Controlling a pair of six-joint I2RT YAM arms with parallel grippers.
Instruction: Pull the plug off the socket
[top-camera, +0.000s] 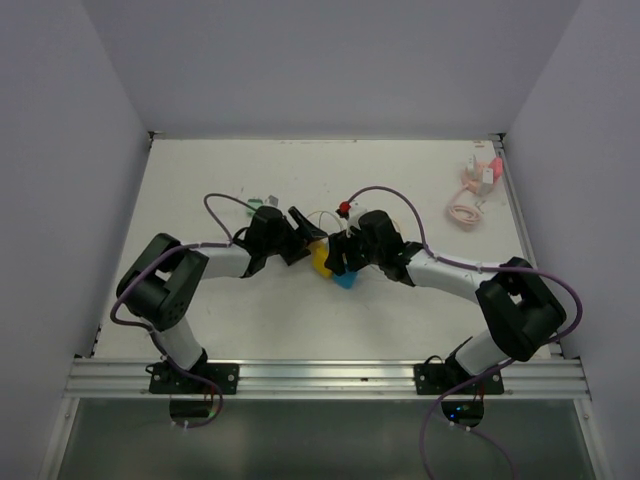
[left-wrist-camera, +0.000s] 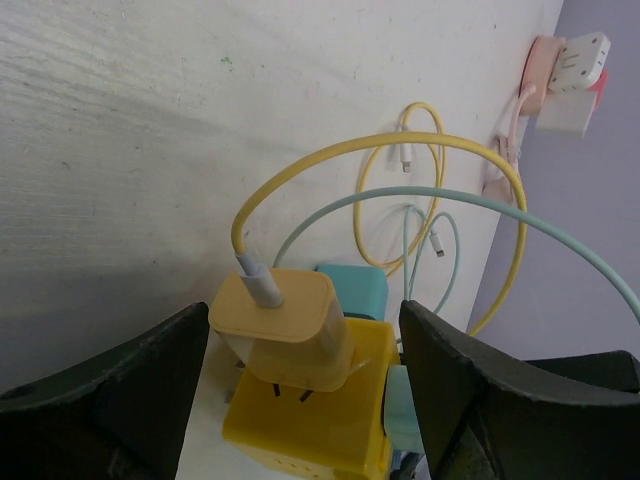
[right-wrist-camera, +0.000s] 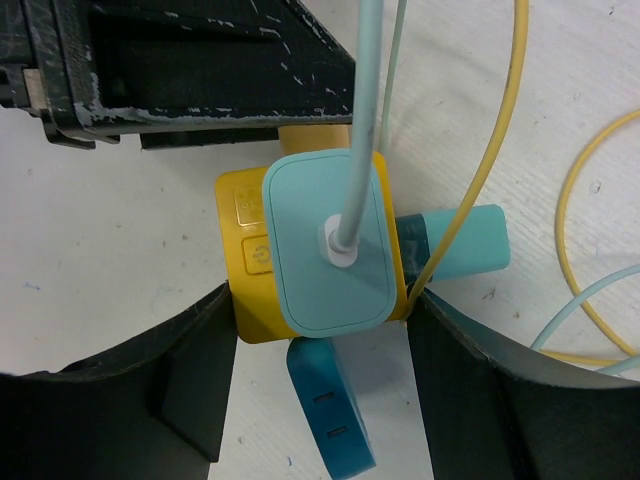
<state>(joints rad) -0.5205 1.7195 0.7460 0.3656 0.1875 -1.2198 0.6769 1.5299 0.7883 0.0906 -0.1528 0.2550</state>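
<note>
Yellow plug (left-wrist-camera: 285, 325) inside spread L hand (left-wrist-camera: 305, 345), atop socket (left-wrist-camera: 310, 430)

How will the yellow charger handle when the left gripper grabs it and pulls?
The yellow charger looks rigid with smooth, rounded sides, so the fingers may slip. Slots show beside it in the socket cube, so it may come free easily. Its cable loops slack, hardly resisting.

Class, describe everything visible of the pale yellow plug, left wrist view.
The pale yellow plug is a rounded plastic block, tilted on the yellow socket cube, apparently part-way out. A white connector in its top carries a yellow cable. It sits between the fingers of the open left gripper, neither clearly touching.
</note>
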